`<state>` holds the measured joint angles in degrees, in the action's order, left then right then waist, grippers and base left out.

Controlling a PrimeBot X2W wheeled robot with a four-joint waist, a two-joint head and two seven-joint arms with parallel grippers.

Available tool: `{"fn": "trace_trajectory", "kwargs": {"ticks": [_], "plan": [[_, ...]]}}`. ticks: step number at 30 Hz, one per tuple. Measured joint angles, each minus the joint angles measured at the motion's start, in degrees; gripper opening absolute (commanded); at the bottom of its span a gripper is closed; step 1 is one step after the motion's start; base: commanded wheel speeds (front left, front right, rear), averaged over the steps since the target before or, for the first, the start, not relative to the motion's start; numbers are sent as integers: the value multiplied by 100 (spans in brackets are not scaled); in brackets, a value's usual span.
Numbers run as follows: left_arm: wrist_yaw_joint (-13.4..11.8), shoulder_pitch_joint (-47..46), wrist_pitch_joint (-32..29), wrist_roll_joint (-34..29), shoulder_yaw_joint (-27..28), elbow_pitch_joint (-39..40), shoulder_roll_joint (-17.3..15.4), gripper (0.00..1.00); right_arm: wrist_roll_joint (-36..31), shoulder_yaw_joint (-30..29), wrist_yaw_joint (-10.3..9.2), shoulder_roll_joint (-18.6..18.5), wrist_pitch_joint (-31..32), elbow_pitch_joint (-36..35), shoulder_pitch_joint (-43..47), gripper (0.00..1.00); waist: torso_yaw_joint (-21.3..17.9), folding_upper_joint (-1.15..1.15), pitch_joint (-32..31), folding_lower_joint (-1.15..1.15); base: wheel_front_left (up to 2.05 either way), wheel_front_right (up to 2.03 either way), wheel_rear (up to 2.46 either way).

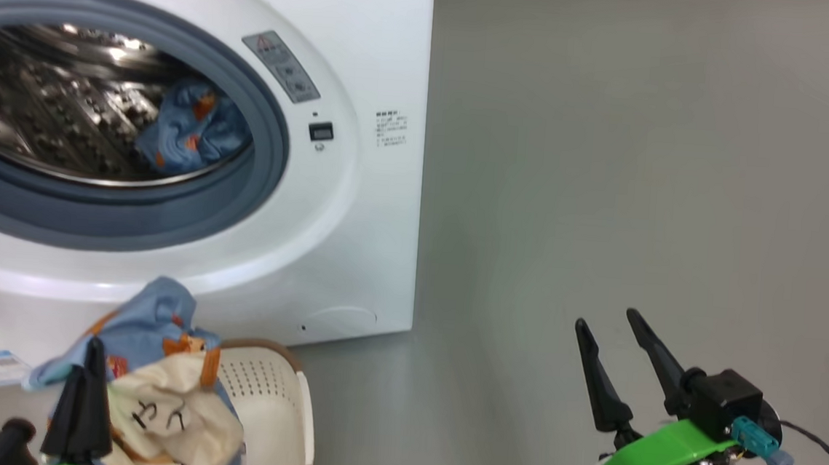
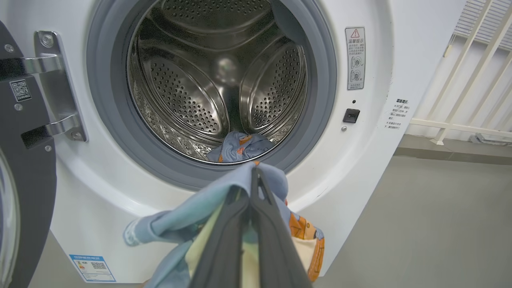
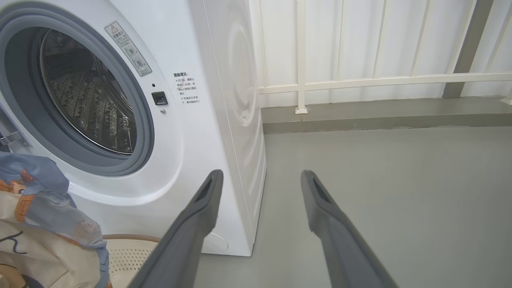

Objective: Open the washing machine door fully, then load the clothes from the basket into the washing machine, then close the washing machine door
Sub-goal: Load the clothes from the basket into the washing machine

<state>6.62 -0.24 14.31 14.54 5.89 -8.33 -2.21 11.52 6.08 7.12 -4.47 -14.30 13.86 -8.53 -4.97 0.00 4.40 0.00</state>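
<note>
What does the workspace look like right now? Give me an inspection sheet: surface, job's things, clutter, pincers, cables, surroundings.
Surface: grey floor, smooth.
Job's things: washing machine with its door swung open at the left; one blue garment lies in the drum; blue and cream clothes held up over the basket.
Clutter: nothing seen.
Pincers: left pincer shut on the clothes; right pincer open, empty, over the floor.
Cables: grey cable trailing behind the right pincer.
Surroundings: white railing beyond the machine.
</note>
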Motion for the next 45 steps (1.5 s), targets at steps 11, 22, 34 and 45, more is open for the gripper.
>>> {"fn": "trace_trajectory", "kwargs": {"ticks": [11,22,34,45], "plan": [[-94,599,0,-234,-65,523,3,0,0,-66,0,4,0,-42,189,100,50,0,-435,0,0,0,0],[-191,827,0,-142,-266,611,2,0,0,-108,0,34,0,-108,386,100,78,0,-486,0,0,0,0],[-191,621,0,-99,-330,458,2,0,0,-121,0,57,0,-140,385,100,78,0,-287,0,0,0,0],[-183,-809,9,-192,-158,216,14,0,-1,-125,0,80,0,-219,308,100,67,0,231,0,0,0,0]]}}
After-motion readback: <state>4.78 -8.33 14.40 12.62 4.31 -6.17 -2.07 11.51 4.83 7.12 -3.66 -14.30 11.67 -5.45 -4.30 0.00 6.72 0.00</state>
